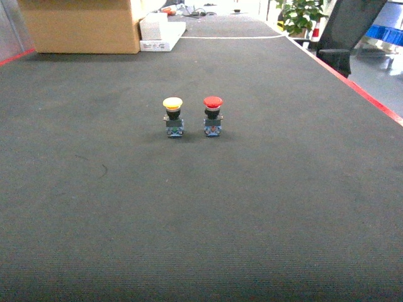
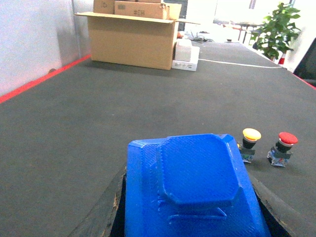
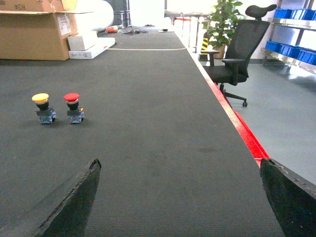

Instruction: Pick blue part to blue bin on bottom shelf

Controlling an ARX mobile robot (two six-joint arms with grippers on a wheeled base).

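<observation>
The blue part (image 2: 195, 170), a faceted block of textured plastic with a raised octagonal top, fills the bottom of the left wrist view. My left gripper (image 2: 190, 215) is shut on it, with one dark finger (image 2: 101, 217) on each side. My right gripper (image 3: 180, 170) is open above the dark mat, nothing between its fingers (image 3: 74, 202). Blue bins (image 3: 291, 48) sit on a steel rack far off to the right, beyond the table; I cannot tell which level is the bottom shelf. Neither gripper shows in the head view.
A yellow push button (image 1: 172, 117) and a red push button (image 1: 213, 116) stand side by side mid-table. A cardboard box (image 1: 82, 25) and white boxes (image 1: 160, 34) are at the far left. A red strip (image 3: 237, 123) marks the right edge, with an office chair (image 3: 237, 54) and a plant (image 3: 219, 22) beyond.
</observation>
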